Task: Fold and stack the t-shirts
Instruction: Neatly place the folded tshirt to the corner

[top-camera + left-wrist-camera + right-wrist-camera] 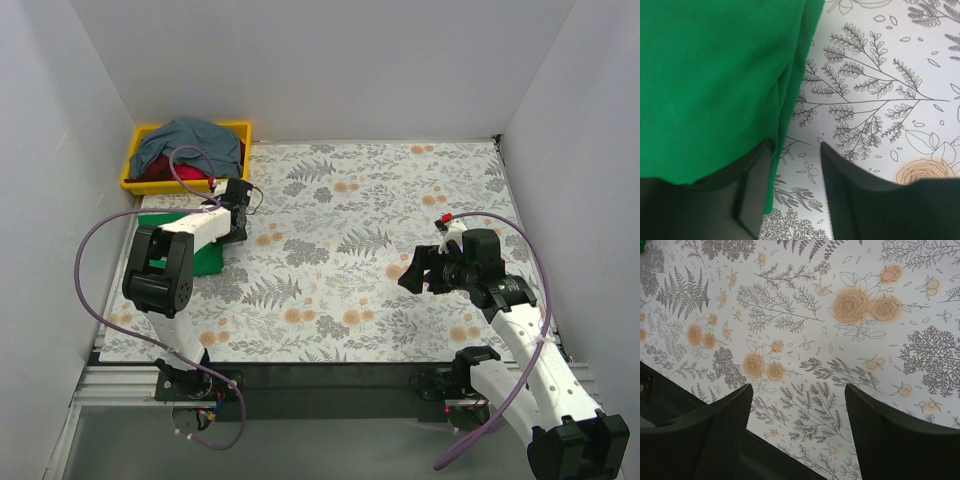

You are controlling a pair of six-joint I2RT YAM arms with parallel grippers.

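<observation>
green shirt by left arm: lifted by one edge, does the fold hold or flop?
Likely flops: the green shirt is thin cloth with loose layered edges, so the fold would probably open. Lying flat and thin, it is probably light for its size. Pushed across the patterned table cover, it would likely bunch rather than slide whole.

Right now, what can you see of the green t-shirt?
The green t-shirt is plain bright soft cloth, folded flat in layers at the left edge of the table, nearer than the yellow bin. The left arm hides part of it. Its edge lies against one finger of the partly closed left tool.
</observation>
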